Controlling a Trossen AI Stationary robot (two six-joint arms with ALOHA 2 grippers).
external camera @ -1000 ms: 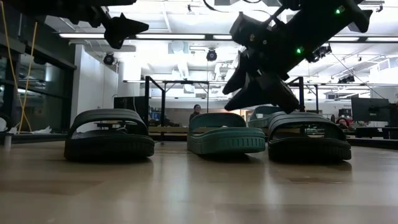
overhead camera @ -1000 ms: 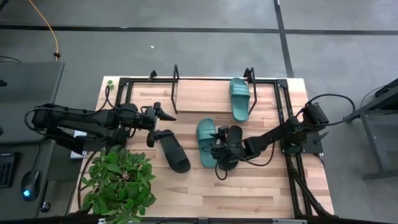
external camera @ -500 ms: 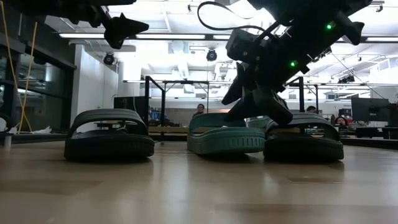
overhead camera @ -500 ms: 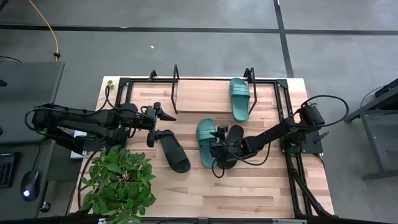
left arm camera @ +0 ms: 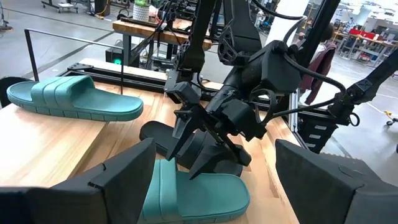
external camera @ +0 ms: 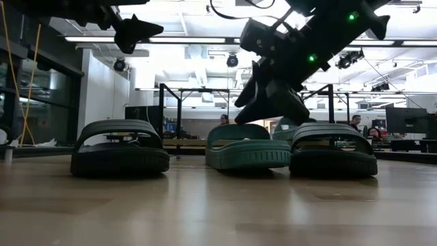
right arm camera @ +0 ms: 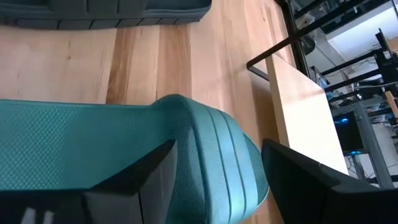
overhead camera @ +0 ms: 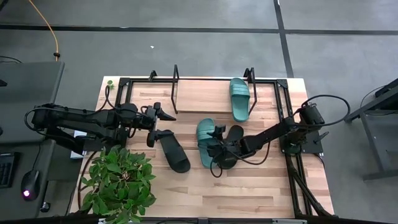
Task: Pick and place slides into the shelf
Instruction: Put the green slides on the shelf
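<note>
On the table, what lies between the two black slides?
In the high view, a teal slide lies between the left black slide and the right black slide, with the right tool over its strap. The low view shows the same order.

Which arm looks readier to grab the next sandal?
The right. Its gripper hangs open over the green sandal mid-table; the left gripper waits above the table, farther off.

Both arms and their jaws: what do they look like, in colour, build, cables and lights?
Both are matte black jointed arms. The right gripper and left gripper end in dark wedge-shaped jaws. A black cable loops off the right arm, which shows small green lights in the low view.
</note>
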